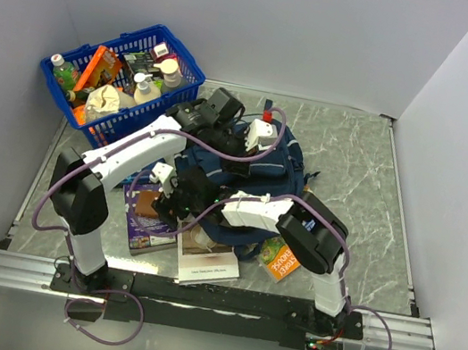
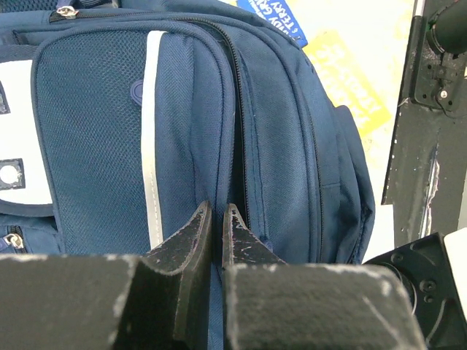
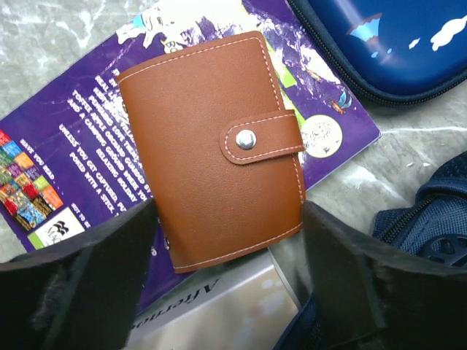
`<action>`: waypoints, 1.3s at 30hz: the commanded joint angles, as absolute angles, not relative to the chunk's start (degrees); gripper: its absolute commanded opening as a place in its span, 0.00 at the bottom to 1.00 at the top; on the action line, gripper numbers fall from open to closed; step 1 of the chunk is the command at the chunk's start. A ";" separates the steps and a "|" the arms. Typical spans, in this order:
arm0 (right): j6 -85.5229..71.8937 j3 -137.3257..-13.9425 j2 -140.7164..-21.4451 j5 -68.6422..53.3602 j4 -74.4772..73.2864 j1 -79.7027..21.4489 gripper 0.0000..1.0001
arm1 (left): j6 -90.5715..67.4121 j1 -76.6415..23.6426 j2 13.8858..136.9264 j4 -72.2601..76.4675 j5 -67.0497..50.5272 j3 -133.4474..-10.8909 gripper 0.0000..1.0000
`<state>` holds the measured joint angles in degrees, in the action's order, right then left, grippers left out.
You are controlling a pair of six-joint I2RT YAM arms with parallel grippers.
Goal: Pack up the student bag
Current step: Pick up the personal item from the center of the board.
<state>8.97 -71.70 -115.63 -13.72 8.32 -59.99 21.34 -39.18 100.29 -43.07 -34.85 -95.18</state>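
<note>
White walls close in a grey marble-patterned table [image 1: 369, 181]. A blue plastic basket [image 1: 155, 31] of bottles and packets sits in its far left corner. In the middle of the table, just right of the basket, lies the student bag [image 1: 276, 169]. It is navy fabric with a meshy front panel, a white stripe down it, white patches at one side and dark zips running along the seams. A yellow booklet [image 2: 350, 80] pokes out beside it, and a blue strip next to that carries lettering that looks like "TERRY", though it is too skewed to be sure. The left gripper [image 2: 217, 219] has its jaws all but closed, only a sliver between them, with the tips right at the bag's main zip line. A fold of fabric is pinched there. Near the front edge, the right gripper [image 3: 230, 211] stands wide open over a brown leather wallet [image 3: 211, 146] with white stitching and a snap tab. One finger is on each side of the wallet and it grips nothing. The wallet rests on a purple book [image 3: 66, 138] whose small white print is too fine to read. A white book [image 3: 219, 299] beneath shows "Afterno" before it is cut off. A blue pencil case [image 3: 394, 44] with white cloud shapes lies just beyond, near the bag's edge.
</note>
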 commanded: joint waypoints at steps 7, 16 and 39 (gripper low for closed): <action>4.31 -63.56 -110.58 -5.82 9.75 -62.84 0.21 | 21.36 -39.11 98.97 -41.05 -40.43 -99.40 0.09; 4.39 -59.16 -101.52 4.73 12.66 -69.60 0.11 | 20.66 -39.02 99.58 -39.38 -38.50 -99.67 0.09; -6.58 -45.81 -64.61 26.09 -5.61 -76.55 0.14 | 20.57 -38.50 100.90 -37.88 -38.23 -96.86 0.09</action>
<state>-0.23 -49.80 -71.18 17.96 0.51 -76.62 20.29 -38.96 102.98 -42.61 -35.29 -96.57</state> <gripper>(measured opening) 0.224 0.103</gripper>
